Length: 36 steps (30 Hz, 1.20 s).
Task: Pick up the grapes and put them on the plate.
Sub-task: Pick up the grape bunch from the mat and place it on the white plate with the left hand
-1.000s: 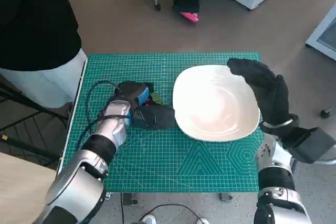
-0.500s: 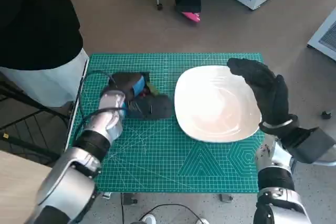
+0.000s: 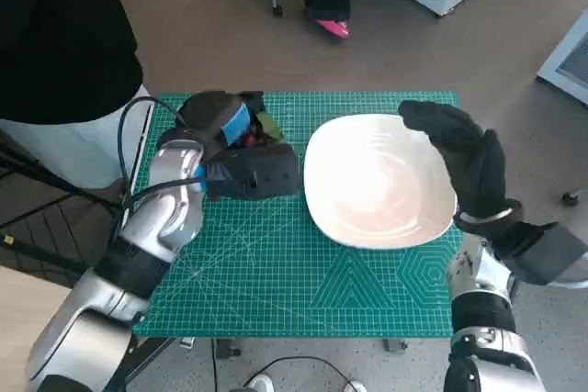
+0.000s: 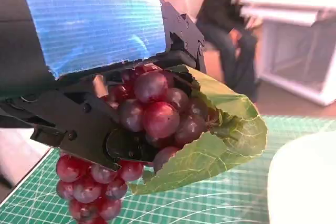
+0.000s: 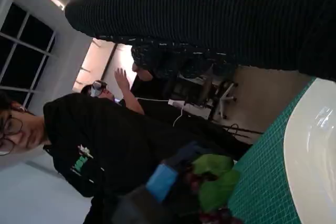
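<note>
Clearly left hand (image 3: 234,155) tight around grapes (image 4: 152,111), off mat

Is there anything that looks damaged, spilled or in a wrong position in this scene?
Nothing stands out. The left hand holds the grapes with their green leaf above the green mat. No loose grapes show on it. The white plate sits flat, and the right hand hovers at its edge.
</note>
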Each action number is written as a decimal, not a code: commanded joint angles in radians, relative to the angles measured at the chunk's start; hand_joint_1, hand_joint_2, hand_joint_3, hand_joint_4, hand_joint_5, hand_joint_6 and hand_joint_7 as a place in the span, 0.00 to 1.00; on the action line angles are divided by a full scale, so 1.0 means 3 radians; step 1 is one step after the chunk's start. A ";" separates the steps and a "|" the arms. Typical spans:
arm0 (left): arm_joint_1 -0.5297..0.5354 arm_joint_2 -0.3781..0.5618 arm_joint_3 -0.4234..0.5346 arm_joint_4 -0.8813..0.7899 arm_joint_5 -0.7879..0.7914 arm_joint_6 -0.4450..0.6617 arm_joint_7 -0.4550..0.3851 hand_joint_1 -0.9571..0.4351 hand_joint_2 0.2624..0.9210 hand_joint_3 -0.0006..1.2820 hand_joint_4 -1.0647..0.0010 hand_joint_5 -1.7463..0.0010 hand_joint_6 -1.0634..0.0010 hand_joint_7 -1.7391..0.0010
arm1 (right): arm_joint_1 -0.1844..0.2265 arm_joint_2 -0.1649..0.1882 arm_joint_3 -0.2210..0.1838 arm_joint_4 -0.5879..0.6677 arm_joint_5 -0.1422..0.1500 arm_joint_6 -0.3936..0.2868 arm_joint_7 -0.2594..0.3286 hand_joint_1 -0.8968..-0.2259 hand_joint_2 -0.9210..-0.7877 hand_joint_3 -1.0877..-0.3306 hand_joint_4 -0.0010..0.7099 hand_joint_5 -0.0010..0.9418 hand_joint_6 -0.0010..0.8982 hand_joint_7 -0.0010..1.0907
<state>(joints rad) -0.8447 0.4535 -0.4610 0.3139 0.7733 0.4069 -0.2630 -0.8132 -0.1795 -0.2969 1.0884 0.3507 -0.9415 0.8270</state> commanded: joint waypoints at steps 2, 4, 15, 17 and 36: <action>0.0053 0.0022 0.0061 -0.0113 0.0072 0.0061 -0.0034 0.69 1.00 0.09 0.40 0.26 0.47 0.34 | -0.0023 0.0030 -0.0006 0.0031 0.0009 0.0049 0.0000 0.66 0.00 0.72 0.35 0.00 0.27 0.00; 0.0047 0.0019 0.0058 -0.0107 0.0079 0.0053 -0.0043 0.69 1.00 0.08 0.37 0.27 0.47 0.34 | -0.0022 0.0035 -0.0009 0.0029 0.0014 0.0046 0.0004 0.65 0.00 0.72 0.35 0.00 0.27 0.00; -0.0089 -0.0037 -0.0024 -0.0011 0.0129 -0.0035 -0.0142 0.69 1.00 0.10 0.42 0.21 0.45 0.38 | -0.0001 0.0025 -0.0017 0.0003 0.0018 0.0012 0.0006 0.65 0.00 0.73 0.35 0.00 0.27 0.00; -0.0131 -0.0073 -0.0038 0.0006 0.0130 -0.0059 -0.0148 0.69 1.00 0.10 0.43 0.20 0.45 0.39 | 0.0004 0.0022 -0.0020 -0.0007 0.0024 0.0014 0.0012 0.65 0.00 0.73 0.35 0.00 0.27 0.00; -0.0700 -0.0863 -0.0338 0.0835 0.0155 -0.0407 0.0124 0.69 1.00 0.20 0.59 0.16 0.56 0.25 | 0.0152 -0.0019 -0.0041 -0.0244 0.0071 0.0051 0.0002 0.64 0.00 0.75 0.37 0.01 0.28 0.01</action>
<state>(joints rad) -1.0083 0.2271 -0.5431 0.5107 0.8106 0.3105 -0.2463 -0.7968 -0.1753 -0.3067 1.0303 0.3604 -0.9410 0.8277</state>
